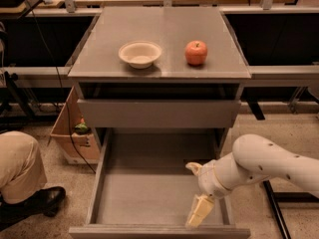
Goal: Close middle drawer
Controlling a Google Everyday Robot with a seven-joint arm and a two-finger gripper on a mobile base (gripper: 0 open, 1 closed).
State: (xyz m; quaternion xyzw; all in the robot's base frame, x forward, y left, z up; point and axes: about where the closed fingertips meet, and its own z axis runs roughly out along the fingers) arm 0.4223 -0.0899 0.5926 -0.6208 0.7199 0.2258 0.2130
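- The middle drawer (99, 183), a wide, shallow grey tray with low side walls and a slim plain front panel, is pulled far out from the low part of the grey metal cabinet (234, 73).
- The gripper (191, 195) with pale yellow fingers is above this drawer, near its right wall and close behind the front panel. Its two fingers are apart and hold nothing: one points down to the drawer floor, the other points back toward the cabinet.
- The white rounded robot arm (269, 163) comes in from the right of the cabinet, over the right wall of the drawer.
- Above the drawer there is the grey drawer with the taller front panel (159, 113).
- On the cabinet top stand a small white round bowl (140, 54) and, to the right of it and not touching, a red apple (196, 52).
- To the left of the cabinet stands an open brown cardboard box (67, 133).
- Further left of the cabinet, on the floor, is a person's leg in beige trousers (20, 166) with a black shoe (40, 200).
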